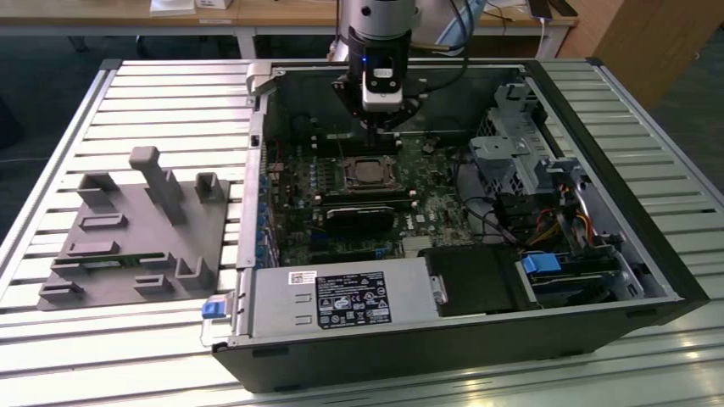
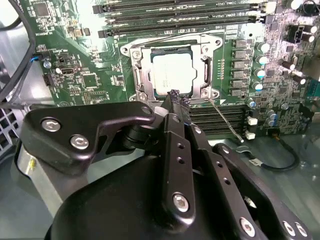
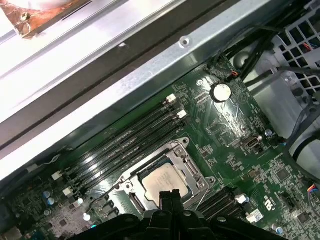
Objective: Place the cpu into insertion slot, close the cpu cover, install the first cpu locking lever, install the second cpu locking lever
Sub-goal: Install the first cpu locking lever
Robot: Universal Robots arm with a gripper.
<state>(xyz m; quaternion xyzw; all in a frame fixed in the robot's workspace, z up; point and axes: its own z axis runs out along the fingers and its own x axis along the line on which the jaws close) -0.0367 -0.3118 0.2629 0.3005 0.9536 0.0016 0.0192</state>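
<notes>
One sq. dull-silver cpu, flat in metal-rimmed insertion slot.

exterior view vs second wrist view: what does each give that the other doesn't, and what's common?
Exterior view, not the second wrist view: the whole open computer case on the slatted table, a grey fixture plate on the exterior view's left, the power supply, the drive cage.

Second wrist view, not the exterior: a thin wire lever angling off past the cpu, and a row of small capacitors.

Both: the cpu inside its cover frame, the shut gripper near it, the green board.
</notes>
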